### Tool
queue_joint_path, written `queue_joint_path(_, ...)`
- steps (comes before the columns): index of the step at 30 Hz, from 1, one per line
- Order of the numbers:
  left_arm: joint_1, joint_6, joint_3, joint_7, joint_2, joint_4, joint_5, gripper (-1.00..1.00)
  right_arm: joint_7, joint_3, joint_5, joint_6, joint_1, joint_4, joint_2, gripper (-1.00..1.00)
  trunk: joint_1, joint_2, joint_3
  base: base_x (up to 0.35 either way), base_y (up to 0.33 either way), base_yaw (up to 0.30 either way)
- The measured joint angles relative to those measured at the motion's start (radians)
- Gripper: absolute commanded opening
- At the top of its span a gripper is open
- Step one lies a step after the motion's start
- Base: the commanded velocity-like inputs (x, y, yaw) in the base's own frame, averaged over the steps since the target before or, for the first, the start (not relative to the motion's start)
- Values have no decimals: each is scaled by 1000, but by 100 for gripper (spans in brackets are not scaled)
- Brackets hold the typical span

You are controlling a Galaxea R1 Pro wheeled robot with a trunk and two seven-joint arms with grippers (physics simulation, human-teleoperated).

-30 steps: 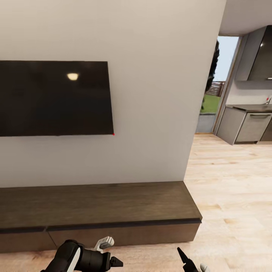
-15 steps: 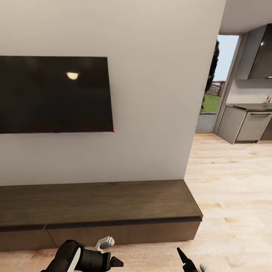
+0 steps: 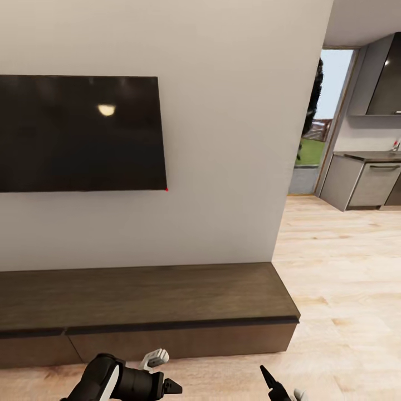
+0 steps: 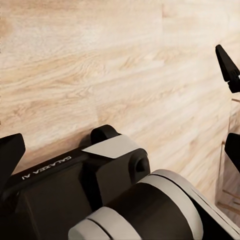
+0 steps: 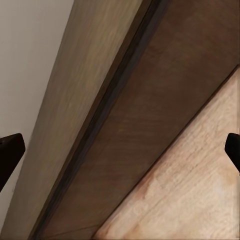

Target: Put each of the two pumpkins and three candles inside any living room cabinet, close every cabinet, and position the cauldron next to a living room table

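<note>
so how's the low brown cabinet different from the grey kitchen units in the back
The cabinet is dark-brown wood, low and long, set against the near wall under the TV; the kitchen units are grey, taller and far off past the doorway. The cabinet's fronts look handleless; one kitchen unit has a bar handle. Both look closed.

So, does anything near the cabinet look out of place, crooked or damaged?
Nothing stands out. The cabinet sits straight against the wall, its fronts flush and shut, its top bare. The television hangs level above it. The wooden floor shows no spill or mark.
</note>
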Motion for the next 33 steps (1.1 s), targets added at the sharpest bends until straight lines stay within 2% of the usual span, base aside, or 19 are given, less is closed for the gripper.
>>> queue_joint_path(14, 0, 0, -2, 1, 0, 0, 2, 100, 20, -8, -13, -56, 0, 58, -2, 100, 54, -98, -44, -87, 12, 0)
queue_joint_path(20, 0, 1, -1, 0, 0, 0, 4, 100, 81, -7, -13, -59, 0, 66, 1, 100, 54, -98, -44, -7, 1, 0)
queue_joint_path(26, 0, 3, 0, -1, 1, 0, 4, 100, 92, -10, -14, -59, 0, 67, 6, 100, 54, -98, -44, 0, 0, 0)
queue_joint_path(33, 0, 3, 1, -3, 1, 0, 5, 100, 83, -4, -2, -86, 0, 67, 10, 100, 81, -147, -66, 0, 0, 0)
